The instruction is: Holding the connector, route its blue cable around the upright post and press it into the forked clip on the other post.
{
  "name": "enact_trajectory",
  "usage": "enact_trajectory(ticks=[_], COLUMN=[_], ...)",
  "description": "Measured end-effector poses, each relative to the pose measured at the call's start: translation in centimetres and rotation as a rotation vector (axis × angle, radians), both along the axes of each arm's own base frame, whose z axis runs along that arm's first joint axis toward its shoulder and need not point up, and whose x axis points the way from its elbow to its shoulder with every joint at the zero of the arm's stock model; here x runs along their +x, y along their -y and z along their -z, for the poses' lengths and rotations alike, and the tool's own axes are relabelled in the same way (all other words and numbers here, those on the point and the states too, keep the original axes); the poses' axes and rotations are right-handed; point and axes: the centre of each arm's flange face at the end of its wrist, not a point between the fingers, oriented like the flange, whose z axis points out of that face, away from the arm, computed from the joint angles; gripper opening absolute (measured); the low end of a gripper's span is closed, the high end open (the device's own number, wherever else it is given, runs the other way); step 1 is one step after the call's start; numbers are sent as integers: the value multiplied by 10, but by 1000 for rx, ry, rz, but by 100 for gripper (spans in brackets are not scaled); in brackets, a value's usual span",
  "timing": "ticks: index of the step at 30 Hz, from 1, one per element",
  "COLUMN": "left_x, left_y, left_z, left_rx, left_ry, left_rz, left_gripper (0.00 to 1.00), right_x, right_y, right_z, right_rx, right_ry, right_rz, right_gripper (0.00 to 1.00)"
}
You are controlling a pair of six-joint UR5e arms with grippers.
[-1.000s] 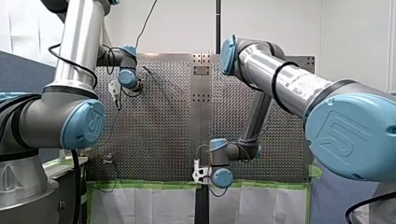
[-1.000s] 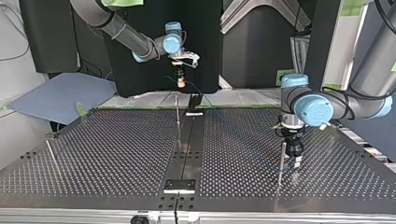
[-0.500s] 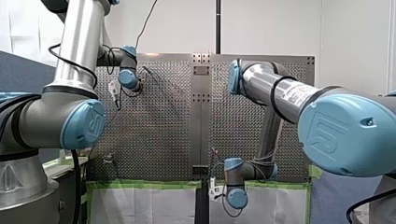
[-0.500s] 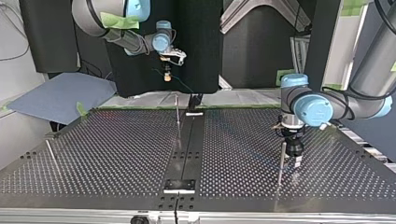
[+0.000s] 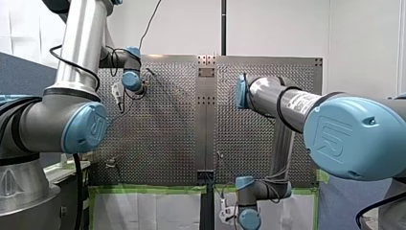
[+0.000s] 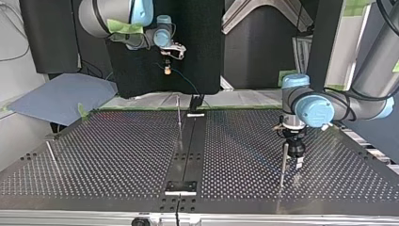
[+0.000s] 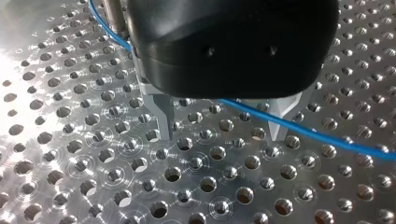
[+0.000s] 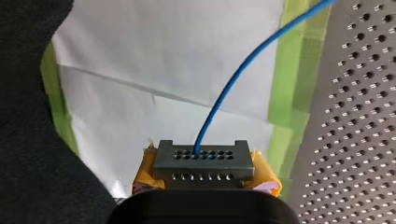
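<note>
My right gripper (image 8: 205,179) is shut on the dark grey connector (image 8: 203,161), gripped between yellow pads (image 8: 266,179). The blue cable (image 8: 233,84) leaves the connector's face and runs back toward the perforated table (image 8: 355,121). In the top view my right gripper (image 6: 166,66) hangs beyond the table's far edge, with the cable (image 6: 186,82) trailing down from it. My left gripper (image 7: 222,130) stands open just above the plate. The cable (image 7: 327,137) crosses behind its metal fingers (image 7: 163,119) and passes an upright post (image 7: 112,16). In the top view that post (image 6: 283,162) stands beside my left gripper (image 6: 297,160).
A second thin post (image 6: 179,115) stands near the table's far middle, and a third (image 6: 51,155) at the top view's left. A dark centre strip (image 6: 188,146) runs across the table. Green tape (image 5: 153,189) and white sheeting (image 8: 163,56) line the edge under my right gripper.
My right arm has carried the connector off the table's edge, leftward and higher in the top view, lower in the front view. The cable follows it. My left arm has stayed still.
</note>
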Motion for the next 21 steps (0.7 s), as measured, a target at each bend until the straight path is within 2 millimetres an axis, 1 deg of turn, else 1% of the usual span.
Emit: enact_trajectory(ticks=[8, 21], left_x=[0, -1], left_y=[0, 1], left_z=[0, 1], left_rx=[-2, -7], left_ry=[0, -7], left_rz=[1, 3], left_gripper=[100, 100], right_x=[4, -3], right_y=[-2, -13], right_z=[-36, -90], right_rx=[-51, -99], right_ry=[30, 59], right_rz=[-9, -8], right_gripper=[0, 0])
